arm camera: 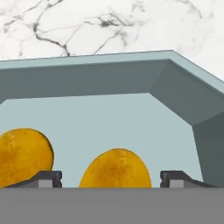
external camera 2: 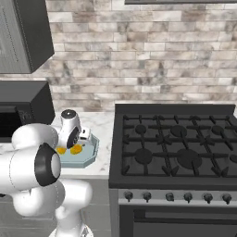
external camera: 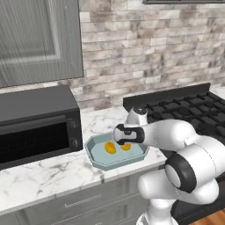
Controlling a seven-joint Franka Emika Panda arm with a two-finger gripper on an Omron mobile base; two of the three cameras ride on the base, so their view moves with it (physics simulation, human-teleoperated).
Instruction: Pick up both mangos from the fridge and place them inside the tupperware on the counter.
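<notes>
The pale blue-grey tupperware [external camera: 97, 161] [external camera 2: 89, 159] [arm camera: 87, 78] sits on the white marble counter [external camera: 44, 176] [arm camera: 109, 26]. Both yellow-orange mangos lie inside it, side by side. One mango [external camera: 110, 147] [external camera 2: 61, 150] [arm camera: 22, 155] rests off to the side. The other mango [external camera: 126, 146] [external camera 2: 76, 149] [arm camera: 114, 168] lies between my fingertips [arm camera: 48, 178], with a gap on each side. My gripper [external camera: 125, 143] [external camera 2: 76, 144] [arm camera: 111, 179] hangs low over the tray, open. The fridge is out of view.
A black microwave [external camera: 35, 123] [external camera 2: 18, 106] stands just left of the tray. The black stove top [external camera: 184, 110] [external camera 2: 176, 143] lies close on the right. A brick wall backs the counter, and a grey upper cabinet [external camera: 35, 39] hangs above the microwave.
</notes>
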